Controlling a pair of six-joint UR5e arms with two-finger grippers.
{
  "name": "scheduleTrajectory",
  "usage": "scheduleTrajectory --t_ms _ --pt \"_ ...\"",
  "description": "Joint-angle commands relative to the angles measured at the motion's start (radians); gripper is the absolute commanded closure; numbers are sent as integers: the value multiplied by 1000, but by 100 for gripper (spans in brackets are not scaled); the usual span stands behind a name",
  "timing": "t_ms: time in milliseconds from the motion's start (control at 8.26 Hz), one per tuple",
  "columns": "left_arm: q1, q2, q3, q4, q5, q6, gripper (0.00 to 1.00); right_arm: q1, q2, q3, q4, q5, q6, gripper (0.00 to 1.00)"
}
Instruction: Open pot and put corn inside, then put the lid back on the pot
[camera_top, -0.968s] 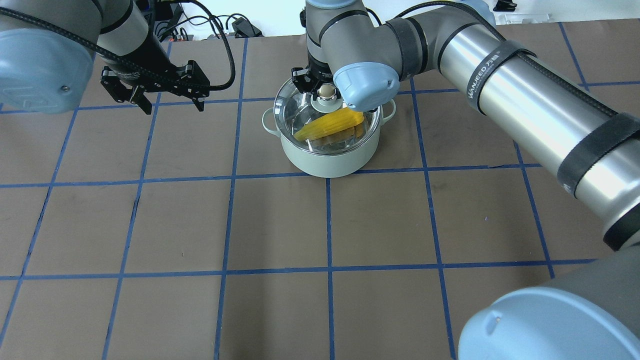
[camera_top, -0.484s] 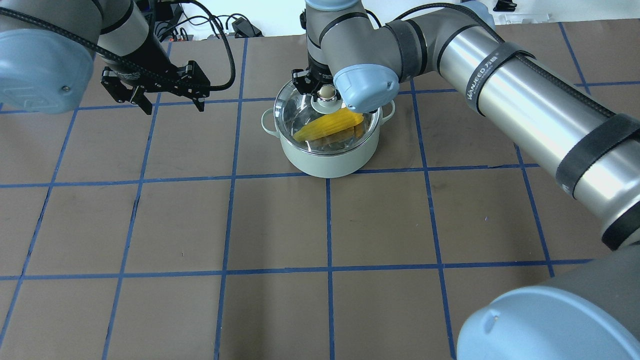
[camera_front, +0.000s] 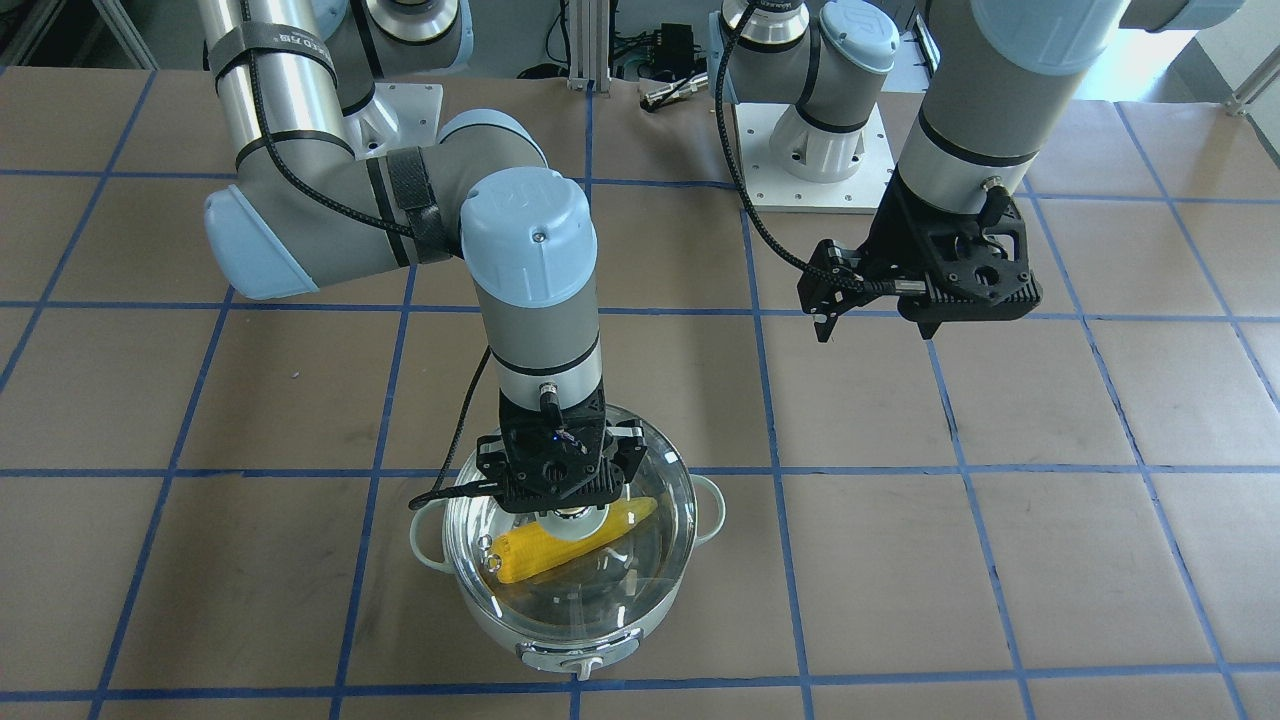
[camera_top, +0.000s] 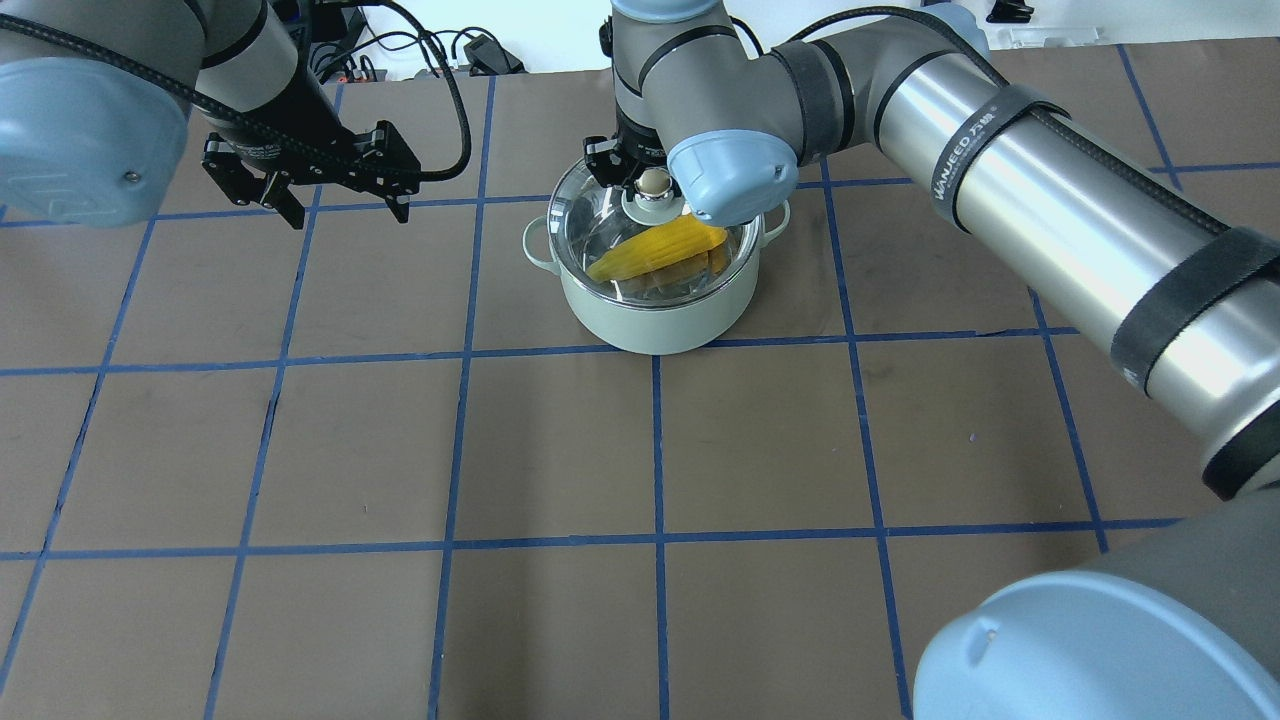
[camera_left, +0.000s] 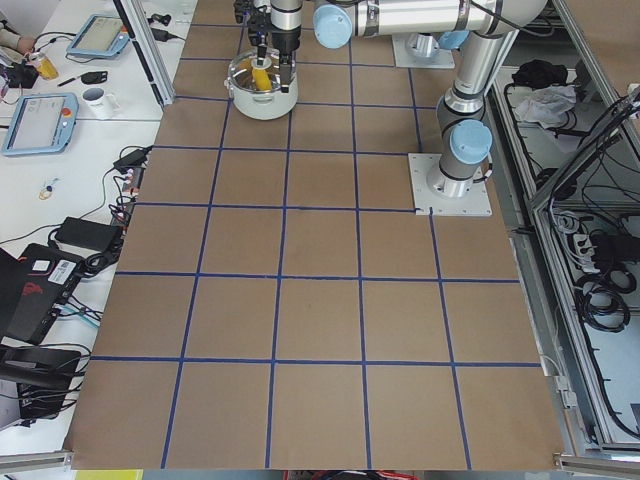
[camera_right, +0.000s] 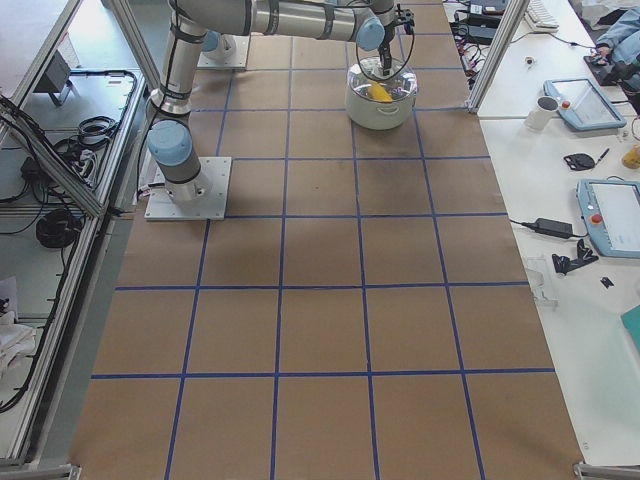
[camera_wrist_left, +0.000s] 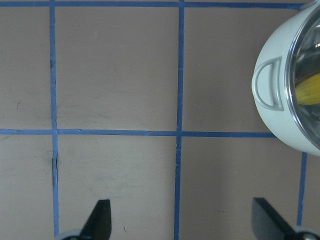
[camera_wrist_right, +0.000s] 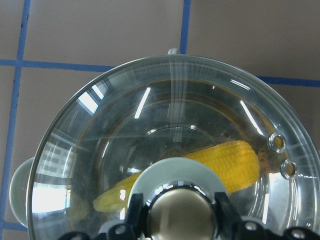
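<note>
Right arm (camera_top: 1000, 180) still, hand (camera_wrist_right: 181, 216) astride lid (camera_wrist_right: 150, 125)

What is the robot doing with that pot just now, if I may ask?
The right gripper is closed around the knob of the glass lid, which sits on the mint-green pot. The corn lies inside, visible through the glass. The left gripper hangs open above the bare table beside the pot, holding nothing. What seems left is for the right gripper to let go.
</note>
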Motion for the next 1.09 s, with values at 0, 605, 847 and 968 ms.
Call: scheduleTrajectory --t_ms 0,605,847,968 --pt "0 -3 0 0 0 -1 0 0 -2 3 -12 -3 -5 79" --pt "0 -3 1 0 0 -1 0 0 -2 14 -20 -2 -2 79" --pt "0 -3 1 0 0 -1 0 0 0 14 -23 -3 -2 65" --pt "0 -4 1 0 0 -1 0 0 0 16 -23 -5 -2 36"
